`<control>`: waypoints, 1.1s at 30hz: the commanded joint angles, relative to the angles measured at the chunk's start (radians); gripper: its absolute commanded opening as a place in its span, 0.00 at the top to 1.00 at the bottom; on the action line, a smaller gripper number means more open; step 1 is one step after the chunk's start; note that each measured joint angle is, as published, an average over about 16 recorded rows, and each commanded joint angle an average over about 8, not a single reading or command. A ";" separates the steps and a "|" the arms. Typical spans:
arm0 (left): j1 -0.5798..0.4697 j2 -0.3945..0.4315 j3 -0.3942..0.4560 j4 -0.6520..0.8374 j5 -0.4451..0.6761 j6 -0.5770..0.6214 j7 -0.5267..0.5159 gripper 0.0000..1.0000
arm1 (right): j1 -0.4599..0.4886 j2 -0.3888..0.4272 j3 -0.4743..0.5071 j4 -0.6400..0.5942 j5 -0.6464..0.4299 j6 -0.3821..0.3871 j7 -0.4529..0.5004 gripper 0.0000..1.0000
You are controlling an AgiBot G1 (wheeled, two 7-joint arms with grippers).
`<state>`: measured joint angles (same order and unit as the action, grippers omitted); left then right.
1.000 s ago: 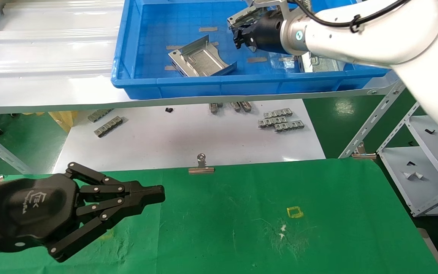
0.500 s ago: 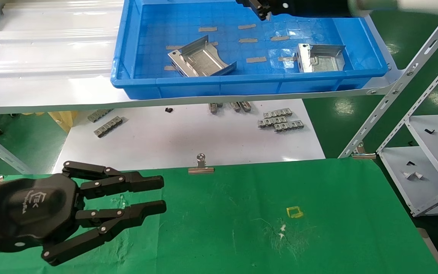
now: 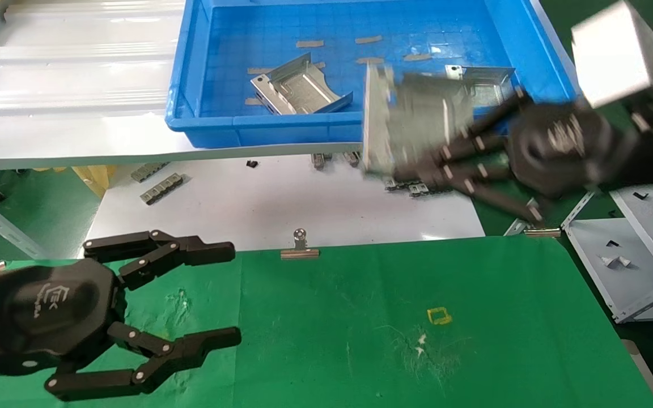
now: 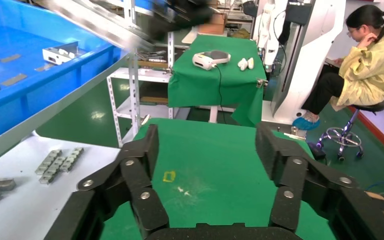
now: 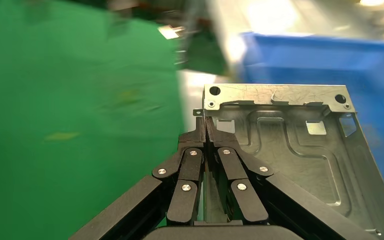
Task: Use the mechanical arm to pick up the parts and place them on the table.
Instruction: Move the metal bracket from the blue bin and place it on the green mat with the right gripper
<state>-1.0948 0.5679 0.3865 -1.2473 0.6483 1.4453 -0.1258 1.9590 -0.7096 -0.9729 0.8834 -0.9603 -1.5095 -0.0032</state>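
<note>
Item 1, right gripper (image 3: 417, 164): clamping 1 wall of a stamped metal part (image 3: 411, 122), fingers pinched together on the edge; carrying it in the air just past the front lip of the blue bin (image 3: 202, 85), above the white board (image 3: 281, 198). In the right wrist view, part (image 5: 290, 145) hanging beyond the fingertips (image 5: 205, 132), embossed face showing.

Item 2, left gripper (image 3: 190, 294): hovering low over the green table (image 3: 502, 317), fingers spread wide, holding nothing.

Item 3, 2 further parts lying in the bin: 1 (image 3: 298, 88) well to the far left of the right claw, 1 (image 3: 482, 73) just behind the carried part.

Step in hand, judged: transporting 1 part from bin toward table. Next move, judged: bringing the claw down over bare green cloth, perhaps near the yellow square outline (image 3: 439, 315), levelling the part, then letting go.
</note>
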 commanded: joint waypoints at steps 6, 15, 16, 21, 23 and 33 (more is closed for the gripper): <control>0.000 0.000 0.000 0.000 0.000 0.000 0.000 0.00 | -0.068 0.114 -0.124 0.072 0.025 -0.084 -0.108 1.00; 0.000 0.000 0.000 0.000 0.000 0.000 0.000 0.00 | -0.177 0.112 -0.234 -0.029 -0.049 -0.036 -0.320 1.00; 0.000 0.000 0.000 0.000 0.000 0.000 0.000 0.00 | -0.188 0.105 -0.240 -0.045 -0.061 -0.027 -0.348 1.00; 0.000 0.000 0.000 0.000 0.000 0.000 0.000 0.00 | -0.241 0.062 -0.259 -0.114 -0.106 0.017 -0.478 1.00; 0.000 0.000 0.000 0.000 0.000 0.000 0.000 0.00 | -0.259 0.043 -0.262 -0.140 -0.113 0.029 -0.522 1.00; 0.000 0.000 0.000 0.000 0.000 0.000 0.000 0.00 | -0.311 -0.066 -0.258 -0.301 -0.109 0.093 -0.641 1.00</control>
<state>-1.0948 0.5679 0.3866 -1.2473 0.6483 1.4452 -0.1257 1.6495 -0.7727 -1.2308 0.5838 -1.0689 -1.4208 -0.6422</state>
